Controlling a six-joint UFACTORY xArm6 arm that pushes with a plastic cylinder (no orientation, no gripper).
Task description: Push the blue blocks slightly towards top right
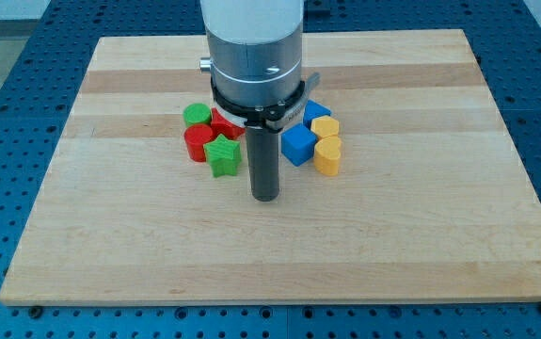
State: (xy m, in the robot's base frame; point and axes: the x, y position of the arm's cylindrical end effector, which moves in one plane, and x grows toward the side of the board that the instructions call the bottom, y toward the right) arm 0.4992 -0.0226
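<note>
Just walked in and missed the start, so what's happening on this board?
My tip rests on the wooden board, below the gap between two block clusters and touching none. To its upper right sit the blue cube and blue triangular block beside two yellow blocks. The red and green blocks lie to its upper left.

My rod was dark grey down to my tip (265,197), under a shiny silver part. The blue cube (297,145) and blue triangle block (316,111) sat with two yellow blocks (326,142), and near them were two green blocks (221,155) and red blocks (198,143). The wooden board (138,226) was pale tan with darker stripes, on a blue table (7,104) with dots.
</note>
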